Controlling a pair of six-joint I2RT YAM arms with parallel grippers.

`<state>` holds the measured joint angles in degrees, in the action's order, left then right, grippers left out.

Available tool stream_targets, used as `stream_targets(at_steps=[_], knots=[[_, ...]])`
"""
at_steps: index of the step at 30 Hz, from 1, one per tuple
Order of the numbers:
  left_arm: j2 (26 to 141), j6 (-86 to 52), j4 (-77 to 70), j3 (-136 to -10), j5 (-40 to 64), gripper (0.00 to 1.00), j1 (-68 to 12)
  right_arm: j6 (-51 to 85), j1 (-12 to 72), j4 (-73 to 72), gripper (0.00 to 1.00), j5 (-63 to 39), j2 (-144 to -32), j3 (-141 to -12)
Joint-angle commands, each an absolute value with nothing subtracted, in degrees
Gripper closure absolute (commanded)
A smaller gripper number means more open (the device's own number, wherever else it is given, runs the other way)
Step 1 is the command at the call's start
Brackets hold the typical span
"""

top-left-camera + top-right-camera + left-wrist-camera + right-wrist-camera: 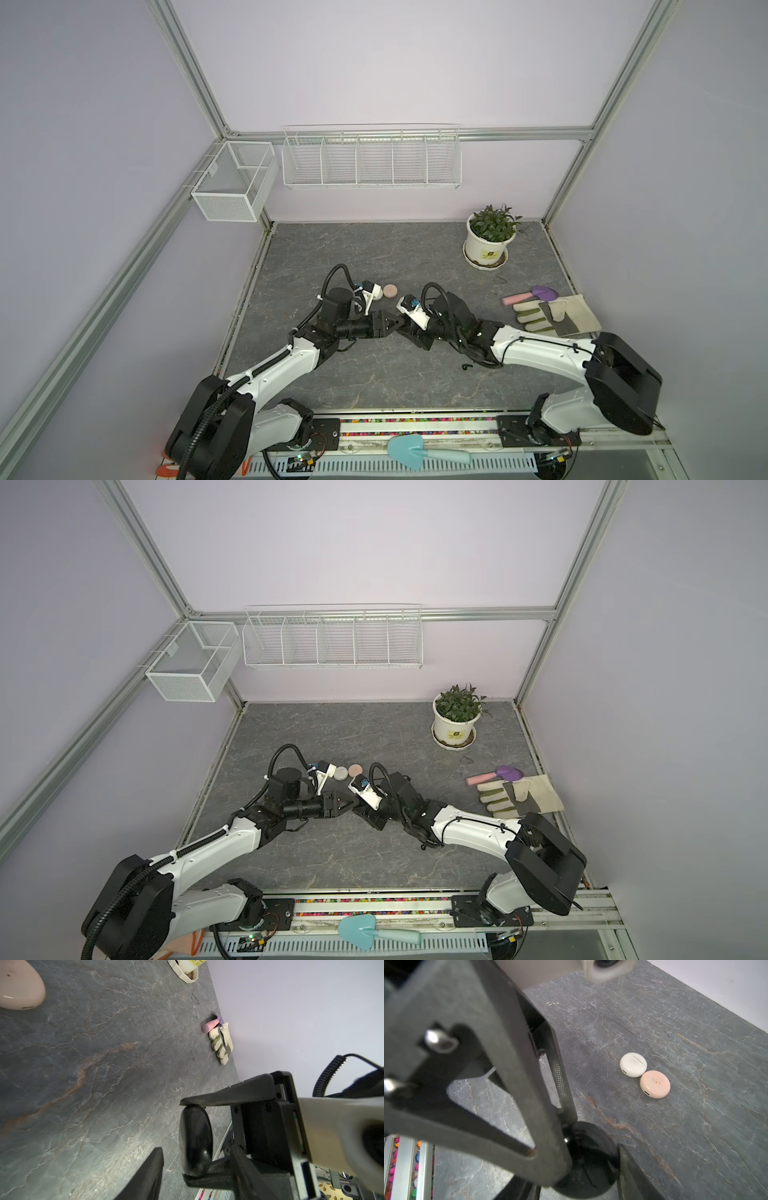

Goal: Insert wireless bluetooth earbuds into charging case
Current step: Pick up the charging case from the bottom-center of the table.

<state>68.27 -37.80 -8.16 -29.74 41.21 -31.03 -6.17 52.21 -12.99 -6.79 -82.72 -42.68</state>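
A black round charging case (195,1140) hangs above the table between the two arms. My right gripper (587,1157) is shut on its rim, one of its fingers (218,1097) on each edge. My left gripper (196,1149) stands open around the same case (587,1167), one finger (149,1169) facing each flat face with a gap showing. In both top views the two grippers (399,326) (356,805) meet tip to tip at the table's middle. A tiny black hooked thing (467,366) lies by the right forearm. It is too small to tell whether it is one of the earbuds.
A white case (633,1067) and a pink case (655,1084) lie shut side by side behind the left arm. A potted plant (490,237), a purple trowel (536,294) and a work glove (548,318) sit at the right. A blue trowel (415,451) lies on the front rail.
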Motion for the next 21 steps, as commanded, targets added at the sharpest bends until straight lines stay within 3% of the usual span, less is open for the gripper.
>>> stream_targets(at_steps=[1, 16, 21], knots=[[68.81, -35.52, -7.38, -31.57, 41.16, 0.50, -31.63, -8.17, 51.86, -12.52, 0.61, -8.08, -82.04, -44.37], [67.55, -37.26, -12.38, -30.24, 42.71, 0.82, -32.17, -9.31, 51.94, -11.09, 0.60, -8.61, -82.21, -46.41], [66.03, -37.93, -13.05, -29.71, 41.89, 0.89, -32.26, -9.15, 51.94, -10.25, 0.55, -8.55, -81.88, -47.17]])
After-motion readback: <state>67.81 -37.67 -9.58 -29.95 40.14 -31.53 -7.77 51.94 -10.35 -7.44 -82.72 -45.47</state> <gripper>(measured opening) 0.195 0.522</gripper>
